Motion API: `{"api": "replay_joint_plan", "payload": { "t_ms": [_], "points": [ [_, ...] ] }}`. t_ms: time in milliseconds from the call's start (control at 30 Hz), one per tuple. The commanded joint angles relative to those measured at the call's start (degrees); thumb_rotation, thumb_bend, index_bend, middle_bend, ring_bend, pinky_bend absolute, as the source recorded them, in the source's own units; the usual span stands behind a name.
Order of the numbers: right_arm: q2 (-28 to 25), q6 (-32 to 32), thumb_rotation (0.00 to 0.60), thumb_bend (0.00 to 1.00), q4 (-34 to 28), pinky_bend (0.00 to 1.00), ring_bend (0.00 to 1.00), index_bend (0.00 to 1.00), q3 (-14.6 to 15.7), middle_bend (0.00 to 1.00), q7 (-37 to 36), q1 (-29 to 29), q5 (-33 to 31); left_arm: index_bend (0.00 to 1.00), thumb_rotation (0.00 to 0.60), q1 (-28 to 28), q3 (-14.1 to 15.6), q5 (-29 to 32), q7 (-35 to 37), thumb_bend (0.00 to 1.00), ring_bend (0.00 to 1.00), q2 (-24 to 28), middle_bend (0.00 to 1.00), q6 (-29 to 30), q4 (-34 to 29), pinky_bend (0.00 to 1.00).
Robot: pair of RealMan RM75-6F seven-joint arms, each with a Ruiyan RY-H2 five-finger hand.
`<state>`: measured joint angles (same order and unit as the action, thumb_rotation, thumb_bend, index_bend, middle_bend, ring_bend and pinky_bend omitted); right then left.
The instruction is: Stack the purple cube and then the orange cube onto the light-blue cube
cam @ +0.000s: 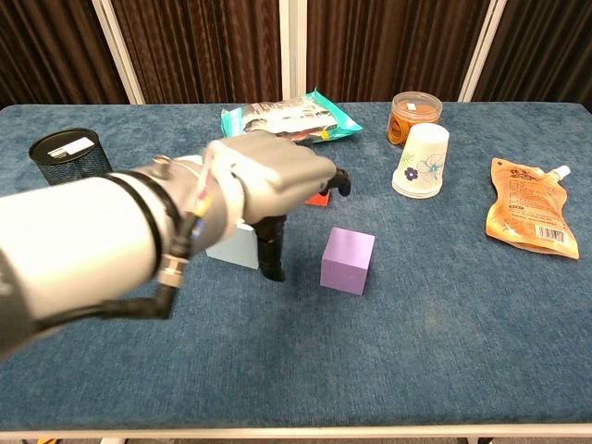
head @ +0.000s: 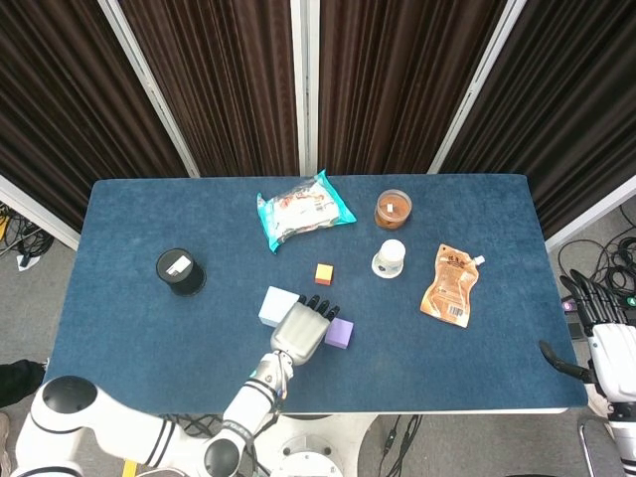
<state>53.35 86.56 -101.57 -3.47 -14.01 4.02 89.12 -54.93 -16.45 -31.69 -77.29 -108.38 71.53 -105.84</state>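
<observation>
Big blue felt surface (head: 129,328) carries everything. Over its front middle sits the left hand (head: 301,331), fingers (cam: 340,180) spread apart and holding nothing, thumb pointing down to the cloth in the gap between two cubes. The right hand (head: 604,338) hangs off the surface's right edge, fingers loosely splayed, also holding nothing.

At the back lies a teal snack bag (head: 302,210), sealed and flat. On the right is an orange spouted pouch (head: 449,285), lying flat with its cap toward the back.

The light-blue cube (head: 277,304) sits just left of the left hand, mostly hidden behind it in the chest view. A black mesh cup (head: 180,271) stands upside down well off to the left, with a white slip of something lying across its top. A round clear jar (head: 393,208) with brownish-orange contents stands at the back right, and just in front of it a white paper cup with a flower print (cam: 422,162) sits mouth-down.

The purple cube (cam: 348,260) is just right of the thumb, not touched. The orange cube (head: 324,273) is a little behind the fingertips, partly covered by them in the chest view.
</observation>
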Motion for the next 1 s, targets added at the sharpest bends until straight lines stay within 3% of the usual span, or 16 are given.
{"api": "replay_joint_plan", "payload": {
  "t_ms": [33, 367, 1000],
  "points": [
    [0.1, 0.29, 0.6, 0.18, 0.14, 0.0, 0.0, 0.0, -0.02, 0.0, -0.21, -0.1, 0.21, 0.21, 0.6, -1.99, -0.04, 1.44, 0.08, 0.13, 0.18, -2.13, 0.29, 1.29, 2.06, 0.27],
    [0.23, 1.03, 0.6, 0.18, 0.47, 0.0, 0.0, 0.0, -0.13, 0.0, -0.9, -0.41, 0.41, 0.21, 0.6, -6.33, -0.69, 4.62, 0.2, 0.15, 0.18, -4.93, 0.31, 1.86, 6.2, 0.27],
    [-0.26, 1.11, 0.6, 0.18, 0.63, 0.0, 0.0, 0.0, -0.31, 0.0, -2.37, -0.62, 0.03, 0.28, 0.6, -10.82, 1.21, 3.18, 4.24, 0.21, 0.24, -9.85, 0.42, -1.66, 17.42, 0.27]
  ]
}}
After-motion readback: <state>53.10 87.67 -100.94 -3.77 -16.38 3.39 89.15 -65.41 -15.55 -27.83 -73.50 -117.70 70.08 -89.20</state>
